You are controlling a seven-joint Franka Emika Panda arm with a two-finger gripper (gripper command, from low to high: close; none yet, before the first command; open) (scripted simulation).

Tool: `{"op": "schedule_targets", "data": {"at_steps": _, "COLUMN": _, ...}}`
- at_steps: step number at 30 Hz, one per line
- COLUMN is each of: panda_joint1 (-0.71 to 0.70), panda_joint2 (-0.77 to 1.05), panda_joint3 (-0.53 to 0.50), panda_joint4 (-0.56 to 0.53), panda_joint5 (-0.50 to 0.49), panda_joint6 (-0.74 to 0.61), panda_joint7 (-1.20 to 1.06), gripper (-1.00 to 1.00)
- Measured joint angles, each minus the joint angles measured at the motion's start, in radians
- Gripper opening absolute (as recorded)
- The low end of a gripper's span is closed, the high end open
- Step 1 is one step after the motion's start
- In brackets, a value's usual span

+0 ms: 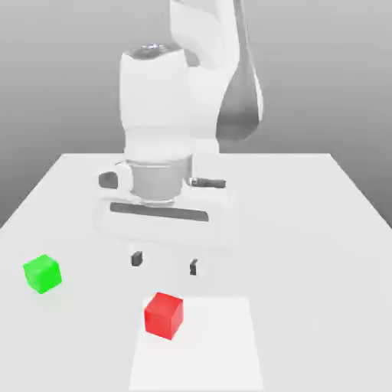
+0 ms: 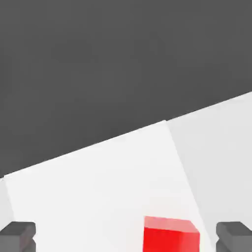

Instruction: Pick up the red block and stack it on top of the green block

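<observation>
The gripper (image 1: 164,262) is standing with its fingers spread wide and holding nothing, poised above the white table (image 1: 321,230). In the exterior view the two dark fingertips (image 1: 137,258) are showing apart, with bare table between them.

The red block (image 1: 164,315) is resting on a brighter white patch (image 1: 222,344) of the table, nearer the camera than the gripper and not touching it. In the hand view the red block (image 2: 171,235) is lying between the two fingertips (image 2: 18,235), but closer to one than the other. The green block (image 1: 42,273) is sitting well apart, toward the exterior view's left, clear of everything.

Assessment: the pick has not yet begun. Risks noted:
- The block is sitting off centre in the hand view; a straight descent could land a fingertip on its top face and push it aside rather than straddle it.
- The cube's faces are appearing nearly square to the finger line; closing off centre could still twist it or let it slip.
- The long carry to the green block is leaving room for a skewed release that topples the stack.
</observation>
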Motion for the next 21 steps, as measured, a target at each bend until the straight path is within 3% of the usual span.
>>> {"op": "schedule_targets", "data": {"at_steps": 7, "panda_joint1": -0.019, "panda_joint2": 0.246, "panda_joint3": 0.023, "panda_joint4": 0.003, "panda_joint5": 0.017, "panda_joint6": 0.202, "panda_joint7": 0.0, "gripper": 0.0}}
{"op": "schedule_targets", "data": {"at_steps": 8, "panda_joint1": -0.027, "panda_joint2": 0.276, "panda_joint3": 0.032, "panda_joint4": 0.006, "panda_joint5": 0.023, "panda_joint6": 0.227, "panda_joint7": -0.004, "gripper": -1.0}}
{"op": "schedule_targets", "data": {"at_steps": 15, "panda_joint1": -0.03, "panda_joint2": 0.279, "panda_joint3": 0.035, "panda_joint4": 0.007, "panda_joint5": 0.019, "panda_joint6": 0.231, "panda_joint7": -0.001, "gripper": -1.0}}
{"op": "schedule_targets", "data": {"at_steps": 21, "panda_joint1": -0.025, "panda_joint2": 0.09, "panda_joint3": 0.018, "panda_joint4": -0.02, "panda_joint5": -0.024, "panda_joint6": 0.07, "panda_joint7": 0.03, "gripper": -1.0}}
